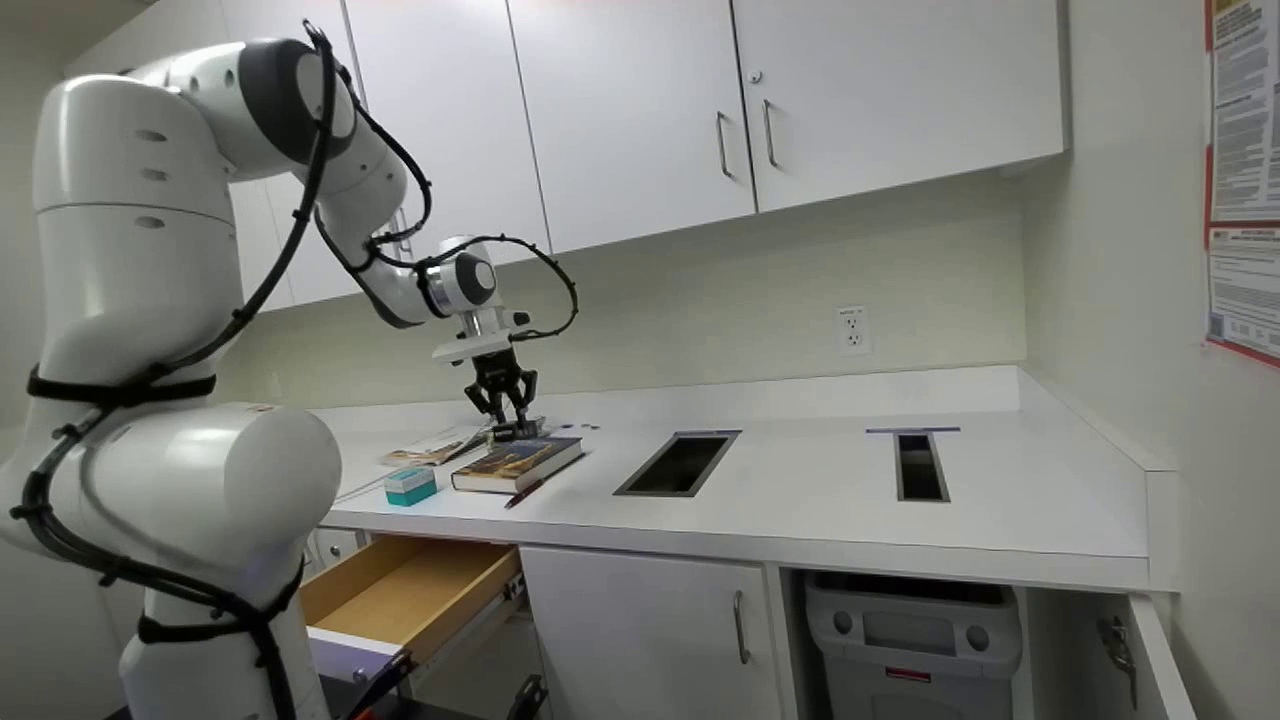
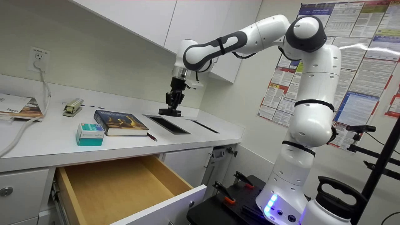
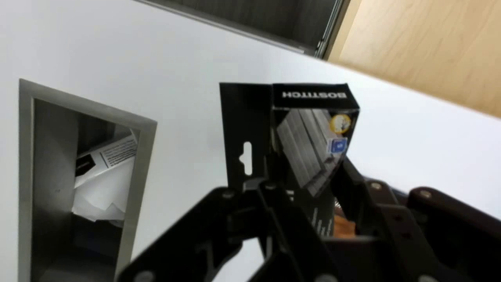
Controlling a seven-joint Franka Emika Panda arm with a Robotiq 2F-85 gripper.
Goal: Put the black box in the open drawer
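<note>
Holding the black box over the white counter.
My pincer is clamped on it from both sides; the open drawer juts out lower down, well apart.

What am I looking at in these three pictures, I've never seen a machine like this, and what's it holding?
The machine is a white jointed robot arm with a black pinching gripper at its end. Two pictures are taken from outside, from different places; the third is from its wrist, looking past the gripper. It is closed on a small black cardboard box marked BOSTITCH, held above the white countertop. On that surface lie a thick hardback book with a dark illustrated cover, a white-and-teal cardboard carton, a dark red pen, what looks like a pale green metal stapler, and some white paper. Beneath, a light tan wooden drawer with a white front stands open.
</note>
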